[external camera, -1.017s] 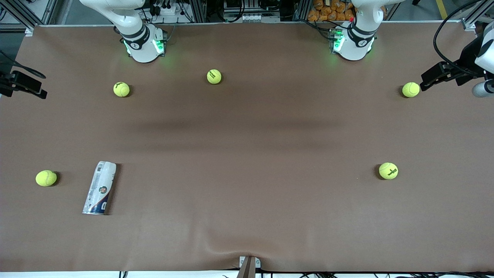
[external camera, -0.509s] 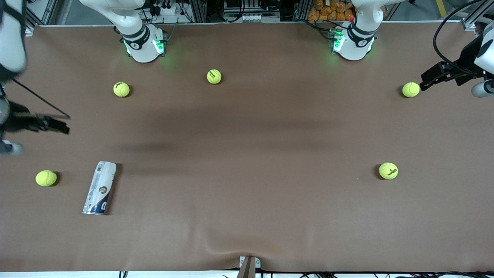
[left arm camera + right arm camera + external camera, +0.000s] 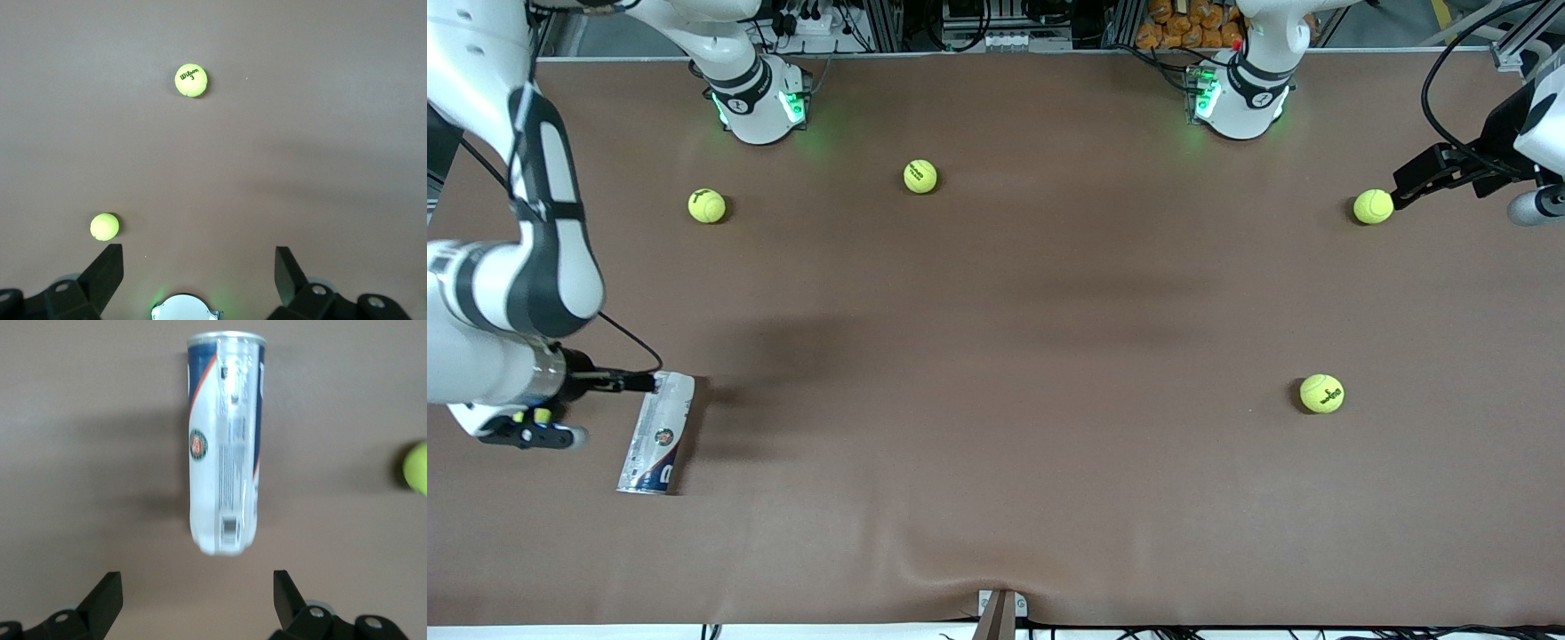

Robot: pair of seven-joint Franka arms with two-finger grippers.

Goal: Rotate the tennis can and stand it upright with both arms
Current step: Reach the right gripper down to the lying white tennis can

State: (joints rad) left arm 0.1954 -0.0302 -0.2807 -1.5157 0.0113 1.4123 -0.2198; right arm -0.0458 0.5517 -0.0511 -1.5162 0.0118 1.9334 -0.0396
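Lying on its side on the brown table (image 3: 996,356), the can (image 3: 657,433) sits toward the right arm's end, in the part of the table nearer the front camera. Its long axis runs roughly from the robots' side toward the camera, slightly slanted. The silver-rimmed end points toward the camera; the rounded clear end points toward the robots. The label shows navy, white and a small round emblem.

The right arm (image 3: 534,240) reaches from its base down along the table edge. The right gripper (image 3: 193,597) hangs over the table just off the can's rounded end. Its fingers (image 3: 107,597) stand wide apart, with nothing between them. In the right wrist view the can (image 3: 223,440) lies clear of both fingers, apart from them.

A ball (image 3: 417,468) lies beside the can toward the right arm's end of the table; in the front view the arm covers most of it.

The left gripper (image 3: 199,273) is held over the left arm's end of the table, near a ball (image 3: 1373,206). Its fingers (image 3: 107,273) are spread apart and empty. The left arm (image 3: 1516,133) shows only its forward part at the edge of the front view.

Other balls lie well apart: one (image 3: 707,205) near the right base, one (image 3: 920,176) between the bases, and one (image 3: 1321,393) toward the left arm's end, nearer the camera.
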